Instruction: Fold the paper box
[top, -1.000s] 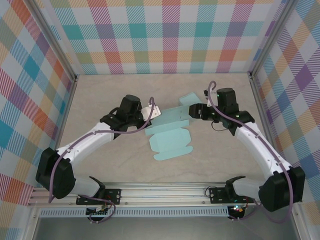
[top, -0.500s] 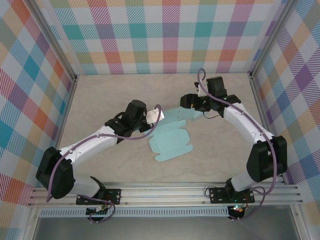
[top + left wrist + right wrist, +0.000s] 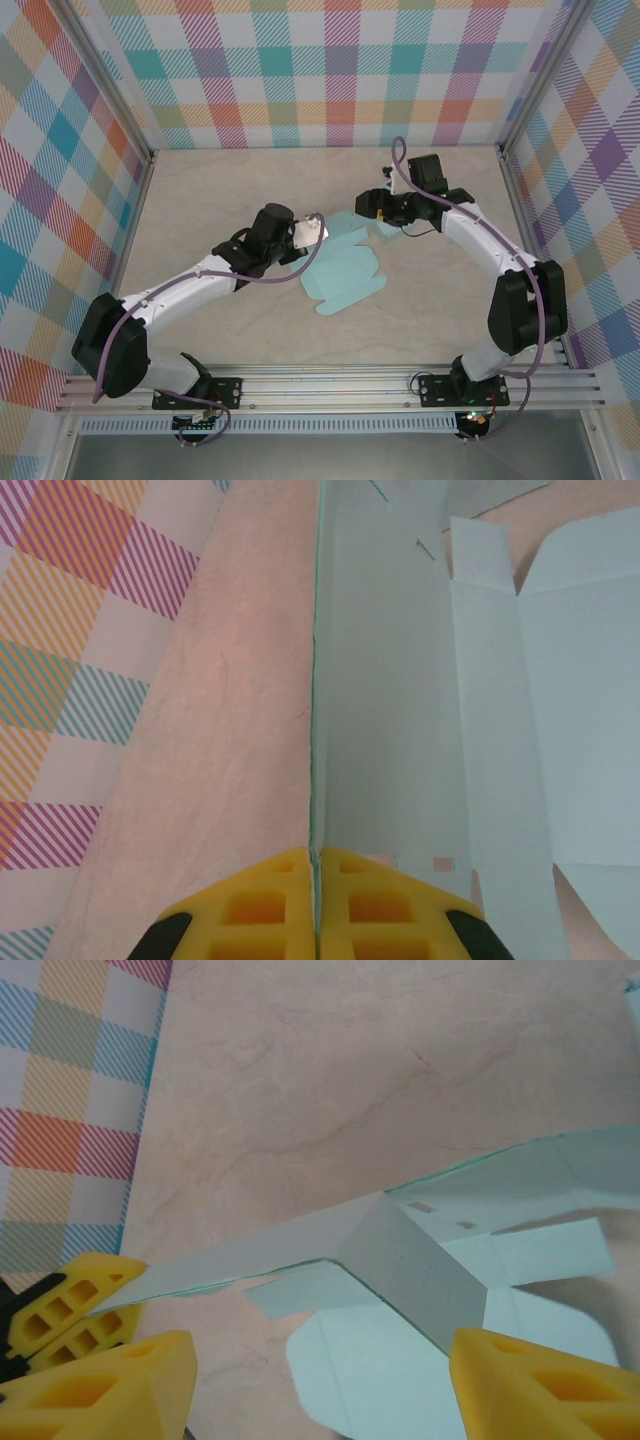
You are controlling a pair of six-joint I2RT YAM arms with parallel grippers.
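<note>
Fig.: paper box [image 3: 345, 278] mid-worktop [image 3: 220, 190], mostly flat | left claw [image 3: 315, 865] clenched on its raised left panel | right claw [image 3: 320, 1360] released near the far flap | risk, we judge: a one-sided pull drags or tears the sheet rather than creasing it.

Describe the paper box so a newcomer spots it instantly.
On the beige table, look between the left gripper and the right gripper. The paper box is a pale teal unfolded sheet with flaps, one edge pinched by the left gripper. Thin teal card sets it apart from the bulky grippers.
</note>
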